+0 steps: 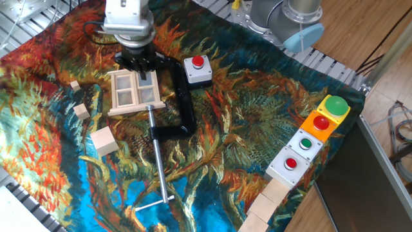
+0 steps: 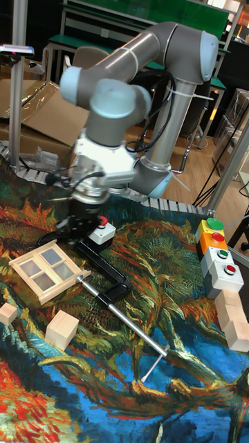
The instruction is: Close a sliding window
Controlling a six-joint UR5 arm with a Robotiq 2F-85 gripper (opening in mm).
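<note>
Your gripper (image 1: 138, 59) hangs just behind the window (image 1: 135, 91), holding nothing; you can't tell how far its jaws are parted. Clamped on the cloth (image 1: 257, 116), the window looks fully shut.

- The grey robot arm (image 2: 149, 62) bends down in a big curve from the back of the table.
- Its white wrist (image 1: 127, 14) points almost straight down.
- The black gripper (image 1: 139, 61) hangs low near the table's far left corner.
- You can't tell how far its fingers (image 2: 75, 225) are parted.
</note>
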